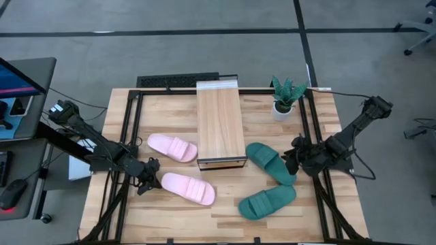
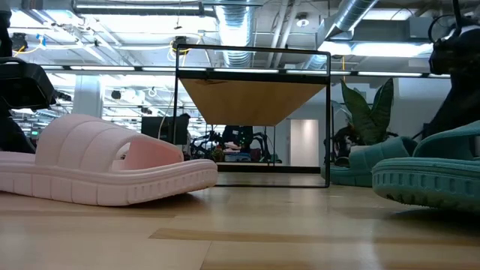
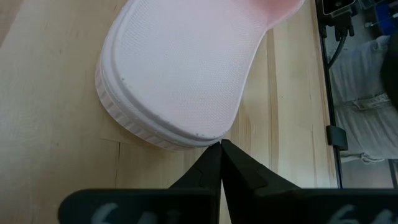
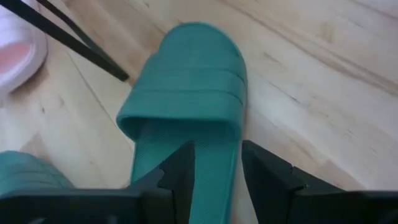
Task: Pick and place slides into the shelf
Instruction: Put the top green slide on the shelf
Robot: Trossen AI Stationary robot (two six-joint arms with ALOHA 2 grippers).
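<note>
On the desk the shelf stands mid-back. Two pink slides lie left of it, two teal slides right. The right tool is apart over a teal heel. The left tool is pressed together by a pink slide.

Matt foam-like pink slide with finely stippled footbed; teal slide ribbed; tabletop pale grained wood.

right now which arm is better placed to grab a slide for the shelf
Right. Its hand is open, fingers straddling the heel of the teal slide beside the shelf. The left hand is shut, tips just touching the pink slide's heel.
</note>
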